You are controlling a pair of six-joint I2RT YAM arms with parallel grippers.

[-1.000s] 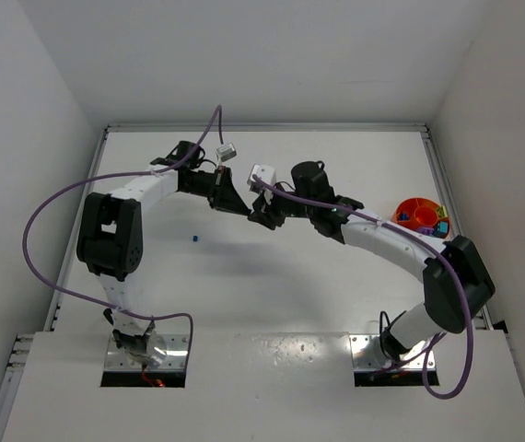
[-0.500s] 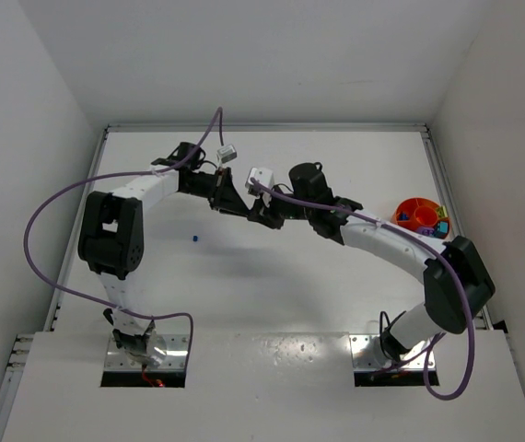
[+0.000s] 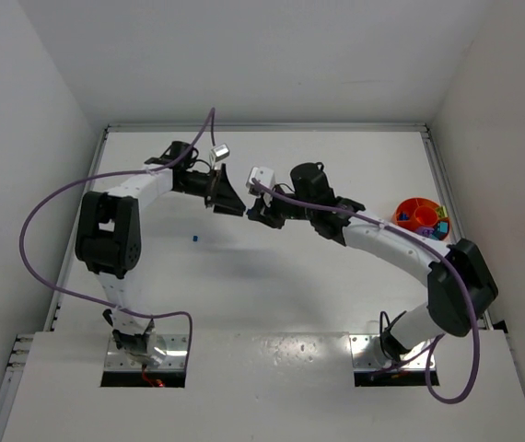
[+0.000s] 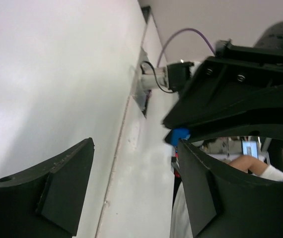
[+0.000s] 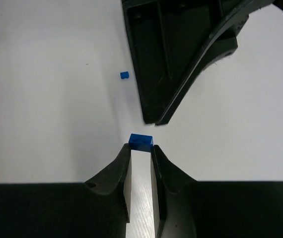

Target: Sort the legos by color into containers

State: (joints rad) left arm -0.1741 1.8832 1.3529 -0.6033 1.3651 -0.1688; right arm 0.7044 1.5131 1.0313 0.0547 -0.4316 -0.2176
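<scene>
White walls [image 3: 51, 74] box in the bench on three sides. The surface [image 3: 336, 276] is matte white.

My left arm [image 3: 106, 230] and right arm [image 3: 391, 244] arch inward and meet over the middle, towards the far side.

The orange tub [image 3: 417, 215] sits at the surface's right edge, well apart from both pincers. It holds small coloured bricks [image 3: 439, 224], too small to tell which compartment.

My left pincer [image 4: 134, 163] is spread wide with nothing between the fingers. It faces my right pincer, tips just beside it.

My right pincer [image 5: 140, 148] is nearly closed, pinching a blue brick [image 5: 140, 141] at the very tips.

A second blue brick [image 5: 124, 75] lies loose on the surface, apart from both pincers.
</scene>
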